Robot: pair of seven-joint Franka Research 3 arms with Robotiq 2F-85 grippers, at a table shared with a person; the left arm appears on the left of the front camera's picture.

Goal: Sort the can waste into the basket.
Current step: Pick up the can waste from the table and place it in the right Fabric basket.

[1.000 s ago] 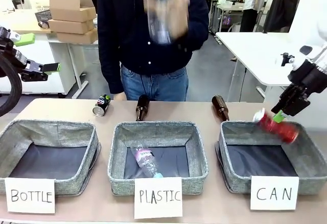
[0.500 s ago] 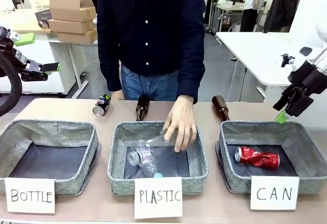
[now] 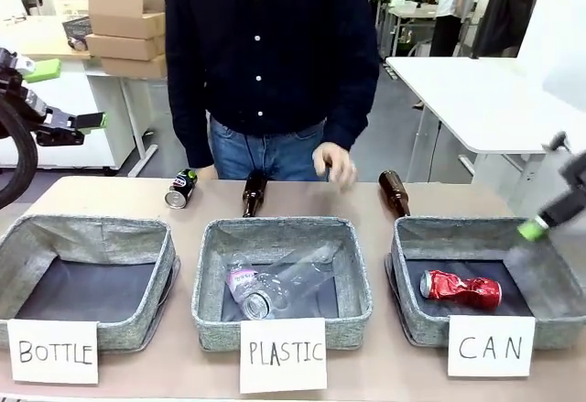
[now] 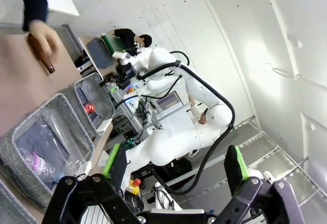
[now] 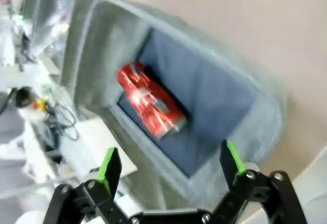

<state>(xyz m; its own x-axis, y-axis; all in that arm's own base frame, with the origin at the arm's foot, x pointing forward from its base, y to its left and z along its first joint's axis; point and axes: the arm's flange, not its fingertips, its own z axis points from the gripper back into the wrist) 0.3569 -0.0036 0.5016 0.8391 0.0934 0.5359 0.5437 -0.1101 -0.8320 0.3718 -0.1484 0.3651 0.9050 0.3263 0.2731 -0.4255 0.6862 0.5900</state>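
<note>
A crushed red can [image 3: 461, 289] lies inside the grey basket [image 3: 458, 229] behind the CAN card, also seen as the red can [image 5: 151, 102] below my right gripper [image 5: 170, 162]. That gripper is open with nothing between its fingers. In the front view my right gripper [image 3: 540, 224] is a blur at the right edge, just over the basket's far right corner. A dark can [image 3: 181, 189] lies on its side on the table behind the BOTTLE basket. My left gripper [image 3: 69, 96] hangs open and high at the far left, as my left gripper [image 4: 173, 164] also shows.
The PLASTIC basket [image 3: 279, 230] in the middle holds clear plastic bottles [image 3: 275, 288]. The BOTTLE basket [image 3: 87, 228] stands at the left. Two brown bottles [image 3: 254, 193] [image 3: 395, 191] lie behind the baskets. A person stands at the far side, one hand [image 3: 334, 162] over the table.
My right gripper opened and the red can dropped into the CAN basket; the gripper then swung right and lower. The person put a clear bottle into the PLASTIC basket and drew the hand back.
</note>
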